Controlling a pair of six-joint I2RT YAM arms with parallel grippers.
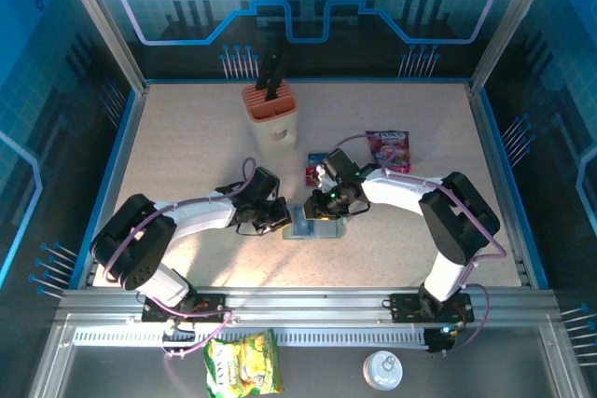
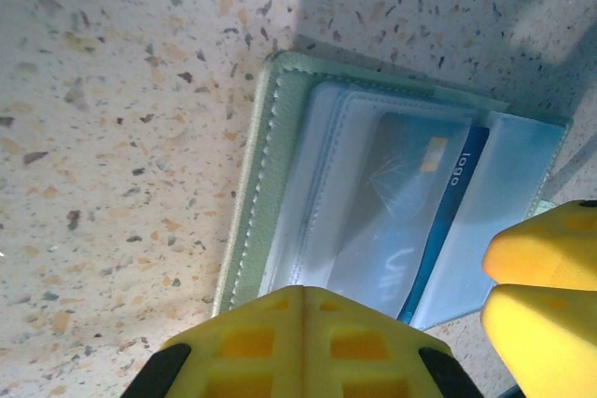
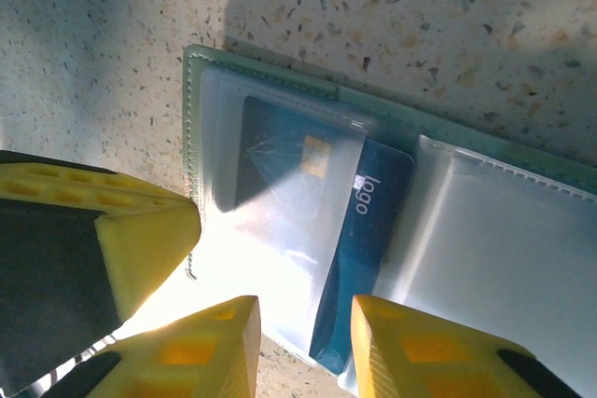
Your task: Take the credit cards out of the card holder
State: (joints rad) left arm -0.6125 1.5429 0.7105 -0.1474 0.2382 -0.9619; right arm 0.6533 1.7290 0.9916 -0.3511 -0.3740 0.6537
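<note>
Top view: card holder (image 1: 314, 228) lies open; left claw (image 1: 272, 217) at its 9 o'clock, right claw (image 1: 328, 204) at 1.
Left wrist: left claw (image 2: 303, 294) looks closed, empty; holder at its 12.
Right wrist: right claw (image 3: 306, 316) apart, straddling blue card's (image 3: 373, 202) 6 o'clock end. Card runs 1 to 7. Right claw judged nearer.
</note>
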